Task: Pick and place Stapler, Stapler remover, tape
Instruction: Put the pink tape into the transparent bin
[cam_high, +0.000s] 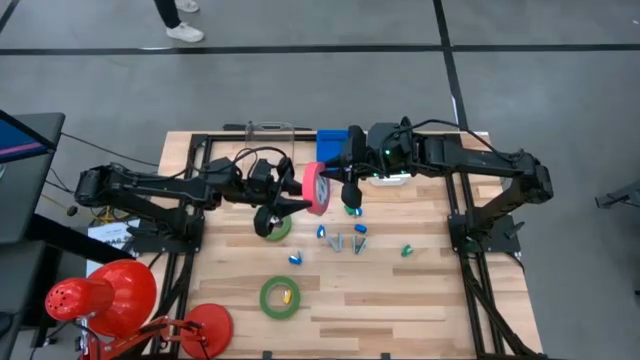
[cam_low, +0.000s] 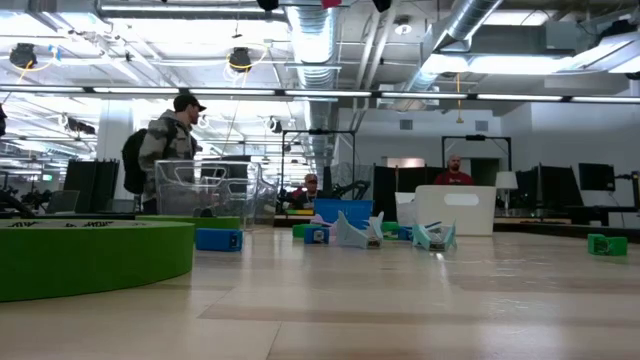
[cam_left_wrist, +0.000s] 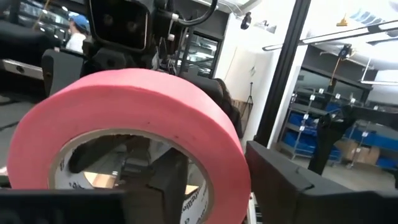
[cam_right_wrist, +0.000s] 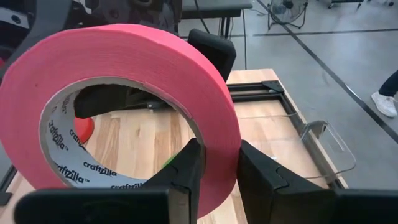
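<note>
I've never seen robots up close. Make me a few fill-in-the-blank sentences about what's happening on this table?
1. The pink ring-shaped tape roll is held up between ____ arms.
2. The right gripper's fingers pinch the roll's ____.
3. A green tape roll lies ____ on the wooden table.
4. The clear plastic bin stands at the table's ____ edge.

Missing words: two; wall; flat; far
</note>
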